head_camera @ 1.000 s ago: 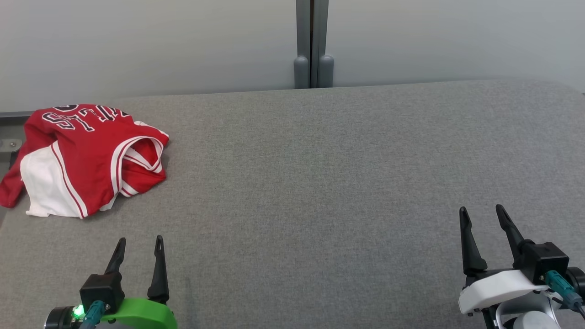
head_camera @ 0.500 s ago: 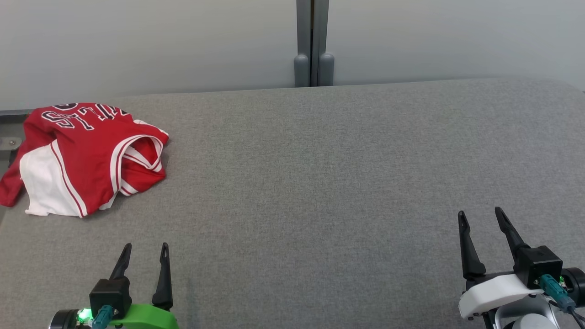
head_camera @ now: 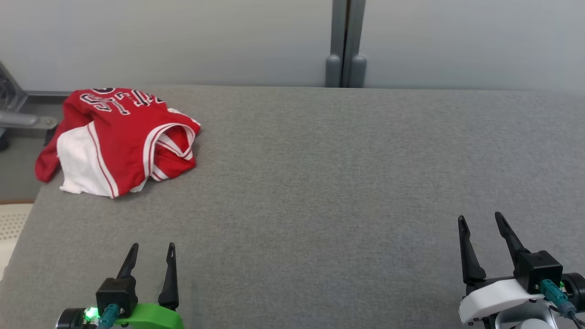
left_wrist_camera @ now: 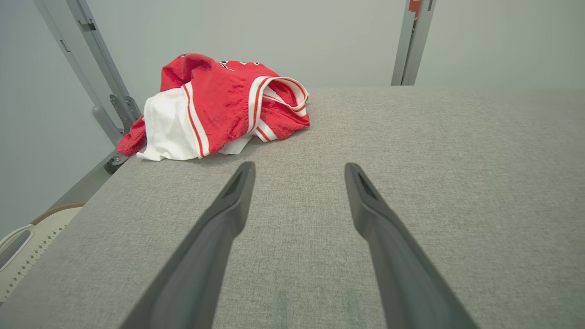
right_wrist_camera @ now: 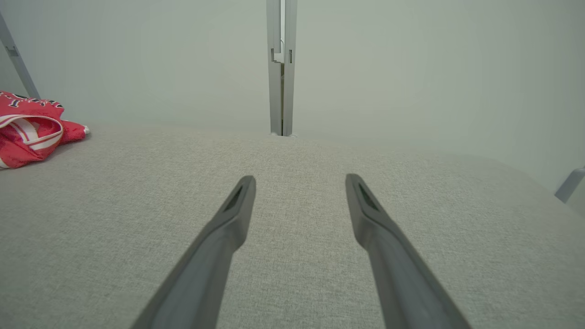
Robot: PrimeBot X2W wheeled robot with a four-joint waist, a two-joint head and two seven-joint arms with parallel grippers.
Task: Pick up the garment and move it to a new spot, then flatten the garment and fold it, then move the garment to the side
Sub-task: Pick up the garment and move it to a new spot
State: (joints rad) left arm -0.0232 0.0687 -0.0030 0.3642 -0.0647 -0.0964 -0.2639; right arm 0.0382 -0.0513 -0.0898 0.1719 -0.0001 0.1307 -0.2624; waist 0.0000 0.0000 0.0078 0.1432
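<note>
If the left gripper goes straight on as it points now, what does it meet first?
Probably the near edge of the garment, across bare table. If the left gripper passes above it, then the back wall.

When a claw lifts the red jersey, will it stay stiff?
Probably floppy: the red jersey lies crumpled in soft folds, so it should drape. Its shiny cloth may slip. One corner overhangs the table edge; a push could drop it.

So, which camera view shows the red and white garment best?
The left wrist view: the garment lies whole and close there, crumpled on the table. The head view also shows it whole, but smaller. In the right wrist view the picture's edge cuts it off.
</note>
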